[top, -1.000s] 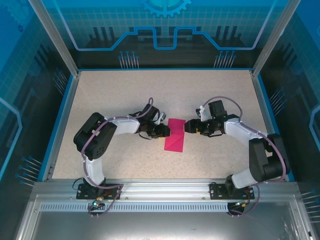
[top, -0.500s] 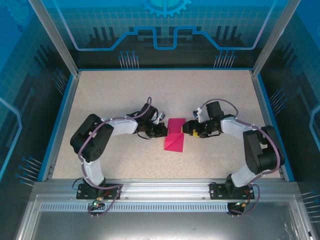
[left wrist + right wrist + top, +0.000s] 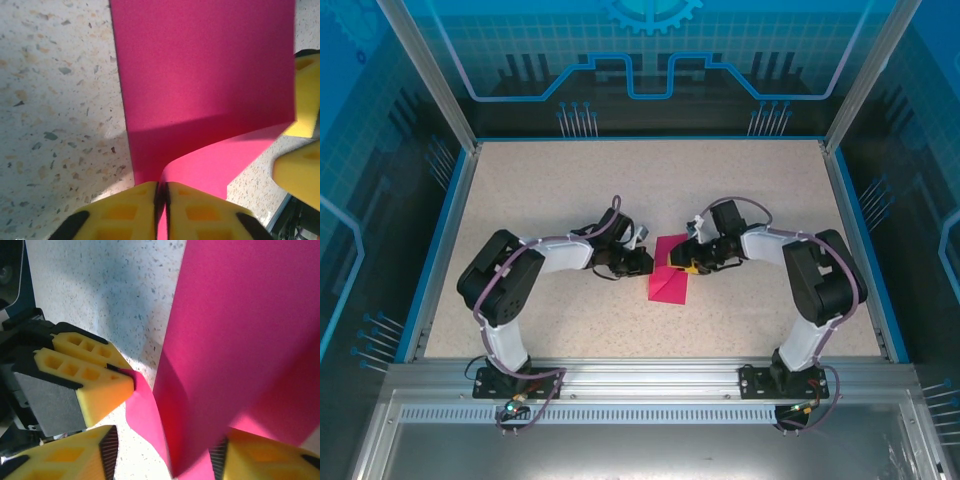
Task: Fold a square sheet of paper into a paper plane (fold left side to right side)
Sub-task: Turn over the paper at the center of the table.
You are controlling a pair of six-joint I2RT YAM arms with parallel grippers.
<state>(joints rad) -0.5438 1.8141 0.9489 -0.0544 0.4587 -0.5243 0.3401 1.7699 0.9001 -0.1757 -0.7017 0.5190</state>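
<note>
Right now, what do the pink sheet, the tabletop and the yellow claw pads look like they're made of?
Pink sheet: thin matte paper; it curls and holds creases. Tabletop: speckled, stone-look, probably laminate. Yellow pads: likely matte plastic or rubber, with recessed pockets.

From above, the right gripper point(image 3: 682, 264) hides the middle of the paper point(image 3: 669, 287); both wrist cams crop its edges.
</note>
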